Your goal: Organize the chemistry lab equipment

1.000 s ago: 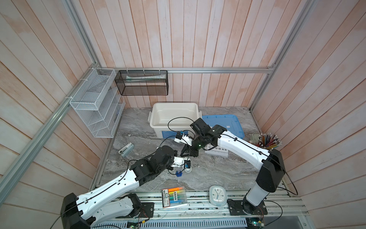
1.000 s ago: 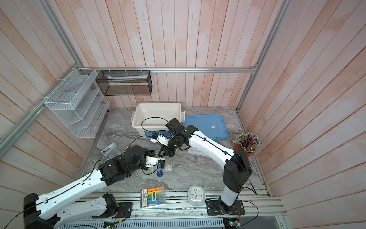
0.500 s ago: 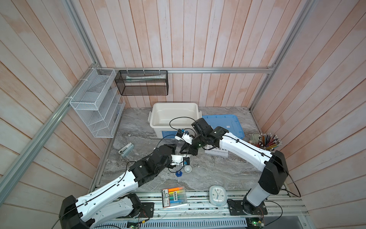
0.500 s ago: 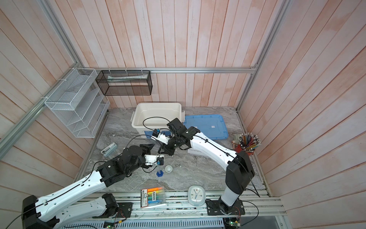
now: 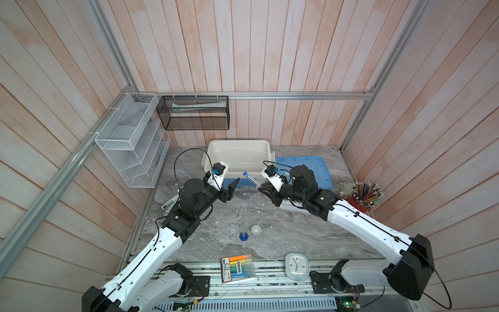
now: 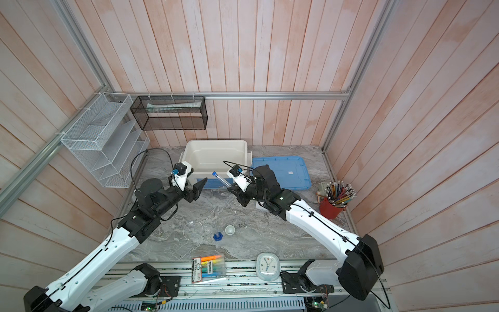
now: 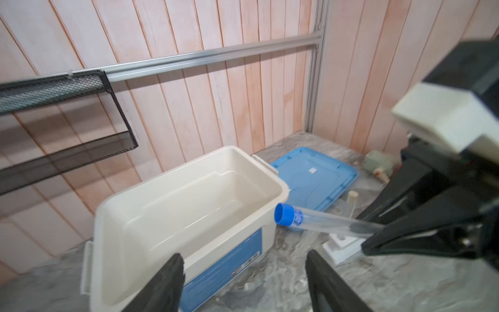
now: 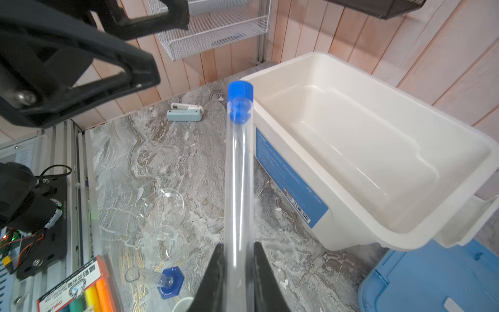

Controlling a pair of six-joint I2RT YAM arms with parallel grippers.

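Note:
A thin clear tube with a blue cap [image 5: 252, 179] [image 6: 221, 179] [image 8: 239, 175] is held in the air in front of the white bin, with my right gripper [image 5: 261, 187] [image 8: 237, 247] shut on its lower end. Facing it, my left gripper [image 5: 229, 190] [image 7: 243, 256] is open and holds nothing, a short gap from the cap [image 7: 283, 214]. On the table nearer the front are the clear round dish [image 5: 218, 229], small beaker [image 5: 232, 229], blue-based cylinder [image 5: 243, 235] and tiny white bowl [image 5: 256, 230]. The white rack [image 5: 293, 209] lies mostly under my right arm.
The open white bin [image 5: 239, 143] stands at the back, with its blue lid [image 5: 310, 167] lying to its right. A red cup of pencils [image 5: 361, 200] is at the right edge. A clock [image 5: 297, 266] and a marker pack [image 5: 237, 267] lie at the front.
My left gripper has opened, let go of the blue-capped tube and moved up. My right gripper keeps the tube and has moved up and to the right.

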